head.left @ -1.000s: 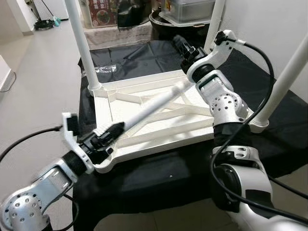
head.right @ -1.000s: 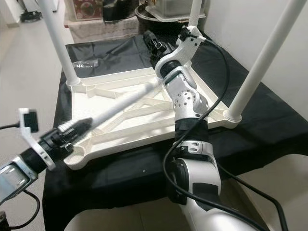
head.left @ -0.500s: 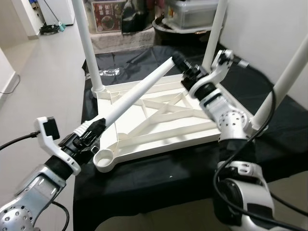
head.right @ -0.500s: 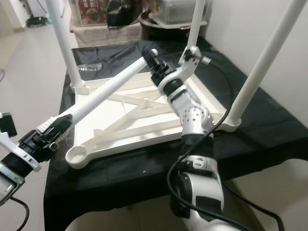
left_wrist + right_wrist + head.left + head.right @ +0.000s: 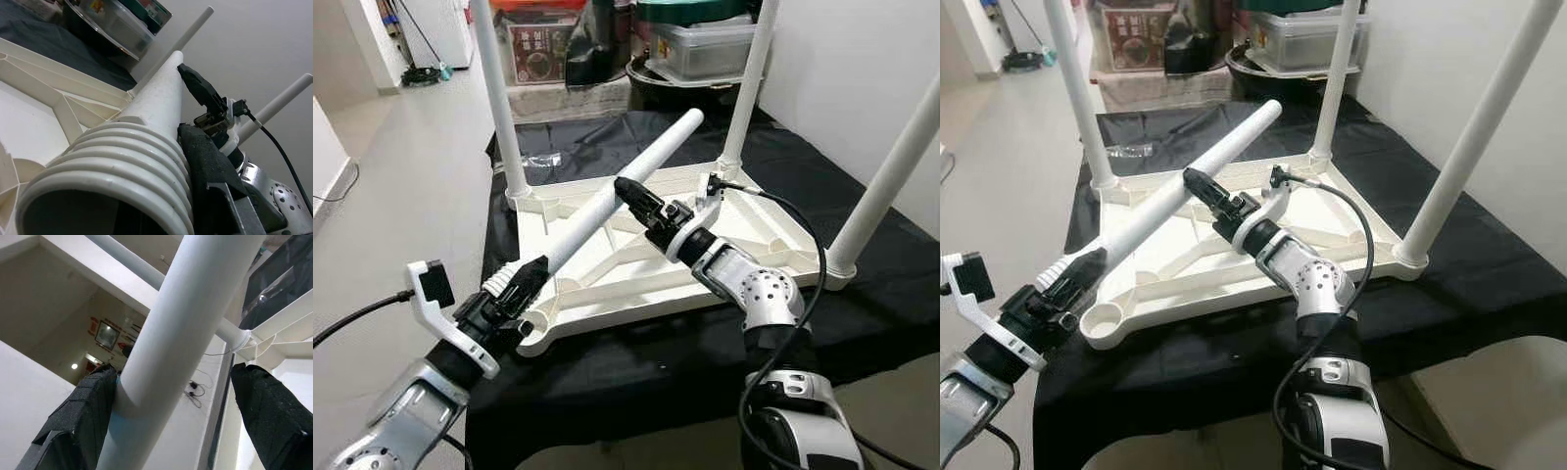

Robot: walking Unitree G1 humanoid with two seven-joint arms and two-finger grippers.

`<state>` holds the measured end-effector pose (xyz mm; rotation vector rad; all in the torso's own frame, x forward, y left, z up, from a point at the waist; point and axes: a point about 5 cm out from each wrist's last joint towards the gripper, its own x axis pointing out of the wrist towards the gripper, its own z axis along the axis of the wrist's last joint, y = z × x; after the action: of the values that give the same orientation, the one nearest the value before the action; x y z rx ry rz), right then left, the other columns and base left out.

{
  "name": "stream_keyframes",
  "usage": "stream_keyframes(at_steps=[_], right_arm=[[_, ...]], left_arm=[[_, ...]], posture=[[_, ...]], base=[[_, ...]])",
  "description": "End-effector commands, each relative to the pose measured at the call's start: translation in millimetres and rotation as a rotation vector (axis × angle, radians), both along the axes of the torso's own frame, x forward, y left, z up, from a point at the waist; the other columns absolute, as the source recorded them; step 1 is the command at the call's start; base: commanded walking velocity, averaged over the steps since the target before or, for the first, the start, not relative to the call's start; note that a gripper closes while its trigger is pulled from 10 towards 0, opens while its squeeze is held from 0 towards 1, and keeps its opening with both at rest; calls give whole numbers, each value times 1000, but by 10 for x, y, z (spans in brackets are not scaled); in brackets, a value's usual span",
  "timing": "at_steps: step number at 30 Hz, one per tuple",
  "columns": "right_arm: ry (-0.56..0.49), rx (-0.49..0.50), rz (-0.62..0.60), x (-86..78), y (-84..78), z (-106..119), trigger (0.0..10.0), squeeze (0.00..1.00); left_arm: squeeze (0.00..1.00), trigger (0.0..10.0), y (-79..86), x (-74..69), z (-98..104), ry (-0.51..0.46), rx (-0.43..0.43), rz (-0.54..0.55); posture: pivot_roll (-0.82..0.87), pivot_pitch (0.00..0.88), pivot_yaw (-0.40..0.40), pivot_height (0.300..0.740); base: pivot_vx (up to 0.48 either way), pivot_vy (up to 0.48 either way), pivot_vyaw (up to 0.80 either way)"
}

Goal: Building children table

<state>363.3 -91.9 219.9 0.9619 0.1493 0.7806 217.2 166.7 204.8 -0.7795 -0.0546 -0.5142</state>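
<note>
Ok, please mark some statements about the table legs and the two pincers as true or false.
1. Three upright legs stand in the overturned table top. True.
2. The left pincer holds the loose leg at its threaded end. True.
3. The loose leg is already screwed into the corner socket. False: the socket is empty and the leg is tilted above it.
4. The right pincer is clamped on the leg. False: its fingers are spread, one apart from the leg.
5. The table top lies on bare floor. False: on a black cloth.

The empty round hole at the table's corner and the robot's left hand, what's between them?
Nothing sits there: in the right eye view, the socket and left gripper are separated by open air.
</note>
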Motion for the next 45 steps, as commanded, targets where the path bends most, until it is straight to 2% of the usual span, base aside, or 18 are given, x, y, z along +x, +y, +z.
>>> stream_keyframes(at_steps=[1,12,39,40,45], right_arm=[[1,31,26,-26,17,11,10000,0],[22,27,102,-98,101,-45,10000,0],[37,49,128,-127,84,-31,10000,0],[36,56,137,-145,99,-23,0,0],[32,62,147,-170,116,-12,0,0]], left_arm=[[0,10000,-63,-41,13,-25,0,-30],[0,10000,-229,-101,-48,-20,-22,-113],[0,10000,-307,-151,-85,-25,-25,-156],[0,10000,-302,-144,-94,-22,-26,-154],[0,10000,-292,-133,-108,-15,-29,-150]], posture=[[64,49,-17,740],[55,45,-12,740],[55,39,-10,740],[46,39,-7,740],[45,39,-7,740]], base=[[0,0,0],[0,0,0],[0,0,0],[0,0,0],[0,0,0]])
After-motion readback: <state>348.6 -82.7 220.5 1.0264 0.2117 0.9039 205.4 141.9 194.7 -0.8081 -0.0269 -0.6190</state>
